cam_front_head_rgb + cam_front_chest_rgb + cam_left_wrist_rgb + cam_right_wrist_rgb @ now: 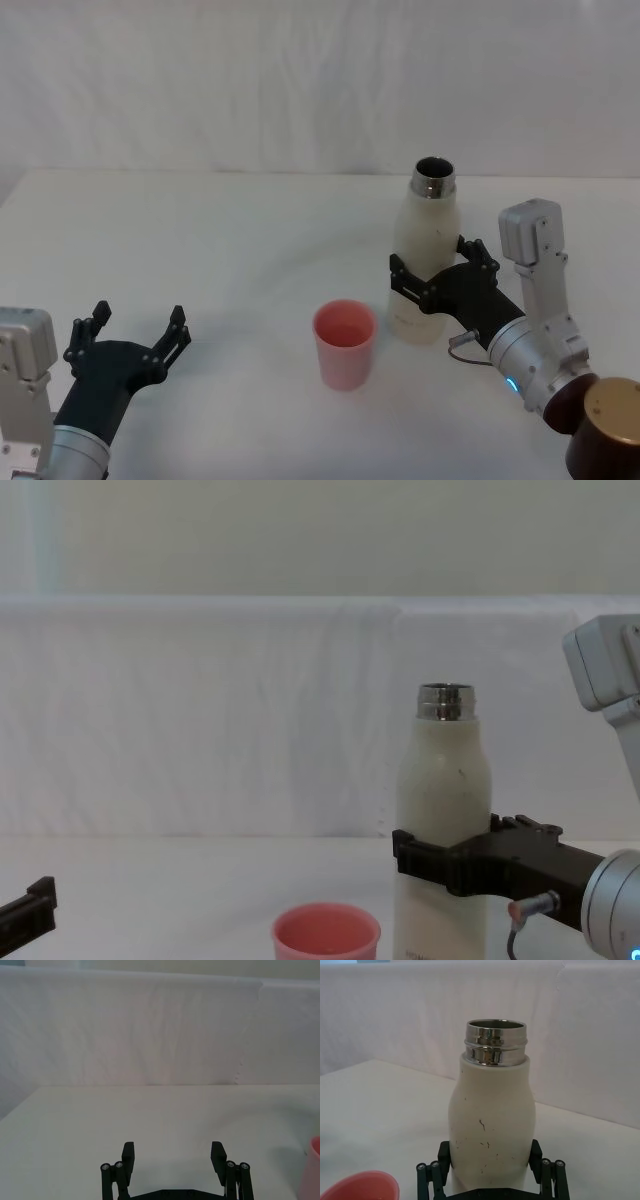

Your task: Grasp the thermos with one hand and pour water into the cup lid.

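Two arms over one white table (200, 230). Thermos (426, 265) stands upright right of the table's middle, well in from every edge, long axis vertical, open steel neck pointing straight up, cap off. Base looks to be on the tabletop, but the contact line is partly hidden by the gripper.

Right gripper (441, 275) comes in from the table's near right corner and straddles the thermos about mid-body. Jaws sit one on each side of the cream wall; in the right wrist view the fingers (445, 1152) are close to the body on both sides, but still open, not clamped on the bottle.

Left gripper (138, 330) hovers low near the table's near left corner, well apart from both task items. Jaws spread wide, nothing between them, fingertips (128, 1152) pointing toward the far edge.

Cup lid (345, 343) stands mouth up, just beside the thermos toward the near edge and slightly left, not touching. Contents cannot be judged.
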`<state>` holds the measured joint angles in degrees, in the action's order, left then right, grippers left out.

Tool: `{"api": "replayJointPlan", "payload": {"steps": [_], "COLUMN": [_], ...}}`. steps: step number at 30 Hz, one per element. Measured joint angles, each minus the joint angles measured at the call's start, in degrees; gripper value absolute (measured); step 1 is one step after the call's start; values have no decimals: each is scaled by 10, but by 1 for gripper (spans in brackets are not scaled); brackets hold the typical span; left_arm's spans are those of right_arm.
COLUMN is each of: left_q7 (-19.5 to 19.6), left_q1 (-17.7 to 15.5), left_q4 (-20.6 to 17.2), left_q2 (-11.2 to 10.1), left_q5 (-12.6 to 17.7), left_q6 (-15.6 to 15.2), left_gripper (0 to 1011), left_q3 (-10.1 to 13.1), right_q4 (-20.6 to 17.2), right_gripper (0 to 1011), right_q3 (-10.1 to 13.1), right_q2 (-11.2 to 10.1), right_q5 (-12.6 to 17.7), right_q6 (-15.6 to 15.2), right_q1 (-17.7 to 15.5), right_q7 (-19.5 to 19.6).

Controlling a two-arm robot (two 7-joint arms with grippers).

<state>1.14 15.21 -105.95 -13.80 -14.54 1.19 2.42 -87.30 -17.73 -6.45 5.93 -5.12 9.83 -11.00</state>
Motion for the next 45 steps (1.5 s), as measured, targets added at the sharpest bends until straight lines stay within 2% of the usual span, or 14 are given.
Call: {"api": "replayJointPlan", "payload": {"steps": [3, 24, 33, 40, 45], "left_q7": [0, 0, 0, 0, 0], "left_q1": [0, 0, 0, 0, 0], "left_q4": [0, 0, 0, 0, 0], "left_q2": [0, 0, 0, 0, 0], "left_q5": [0, 0, 0, 0, 0], "left_q6": [0, 0, 0, 0, 0], "left_gripper": [1001, 1001, 1001, 1001, 1001], "left_q3": [0, 0, 0, 0, 0], "right_q4": [0, -1, -28, -57, -82], "right_gripper": [957, 955, 955, 955, 955], "right_q3": [0, 0, 7, 9, 5], "right_q2": [0, -1, -7, -20, -38], "right_q5": [0, 0, -8, -28, -61], "right_q6": [0, 0, -6, -11, -15], "right_q1": [0, -1, -13, -26, -34], "right_q7": [0, 0, 6, 11, 16]}}
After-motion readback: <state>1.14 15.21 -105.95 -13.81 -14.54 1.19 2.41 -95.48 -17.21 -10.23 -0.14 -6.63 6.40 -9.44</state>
